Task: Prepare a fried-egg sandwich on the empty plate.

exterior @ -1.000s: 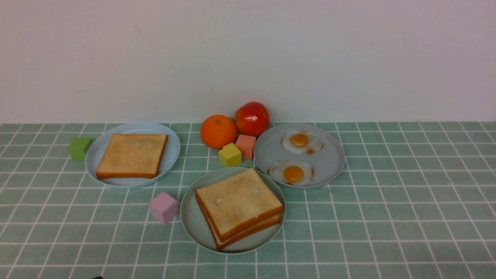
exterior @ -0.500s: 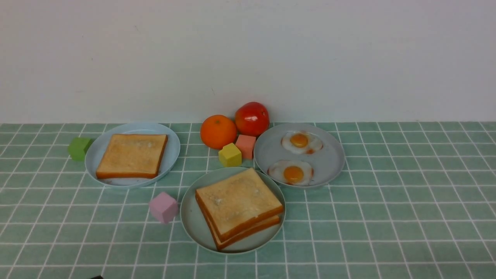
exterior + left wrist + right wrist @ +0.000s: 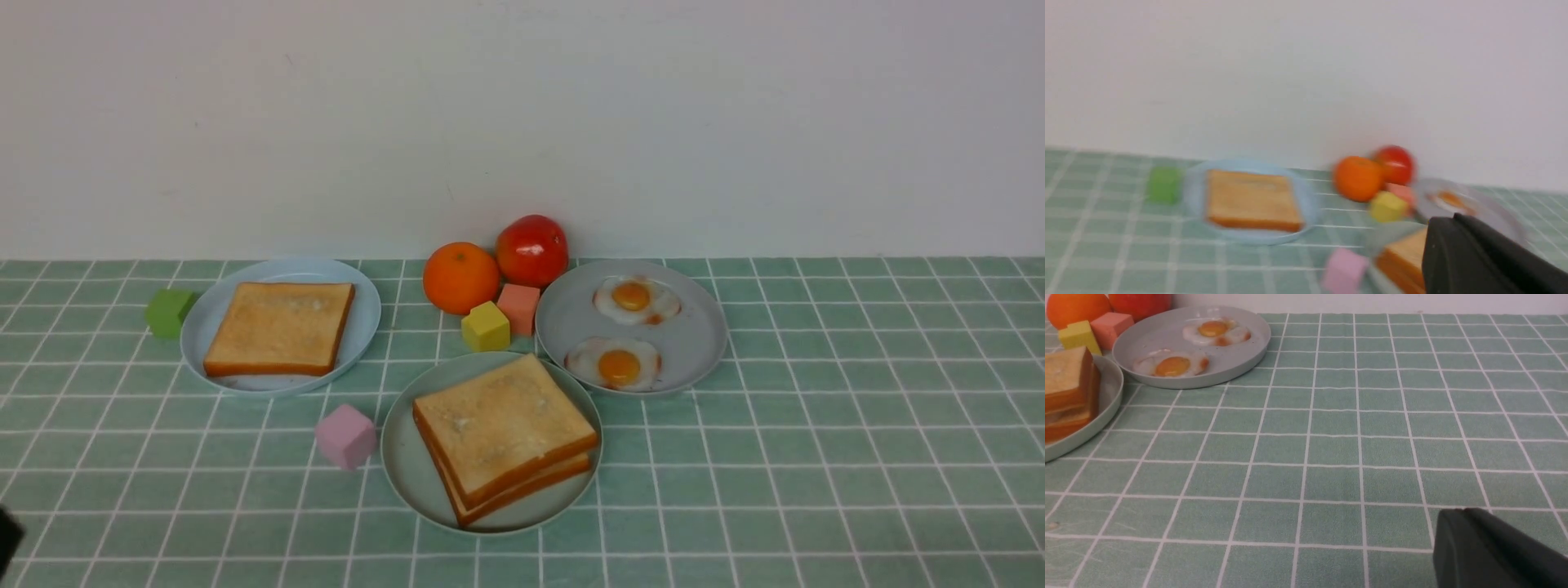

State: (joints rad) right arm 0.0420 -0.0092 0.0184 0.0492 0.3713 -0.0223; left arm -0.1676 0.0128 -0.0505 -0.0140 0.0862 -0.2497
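The desk (image 3: pixel 857 425) lay open around the right gripper (image 3: pixel 1494 551), bare tiles reaching to the grey plate (image 3: pixel 702 343) of eggs. Ahead of the left gripper (image 3: pixel 1486 261), a pink cube (image 3: pixel 346 437) sat just beside the mint plate (image 3: pixel 400 457); beyond it, the yellow cube (image 3: pixel 485 326), salmon cube (image 3: pixel 518 308), orange (image 3: pixel 460 277) and tomato (image 3: pixel 531 250) crowded the gap between the plates.

A dark sliver of the left arm (image 3: pixel 6 535) edges into the front view at about eight o'clock, blurred. Each wrist camera catches only one black finger: the left gripper (image 3: pixel 1486 257) and right gripper (image 3: pixel 1490 551), both at five o'clock. How their jaws stand cannot be told.
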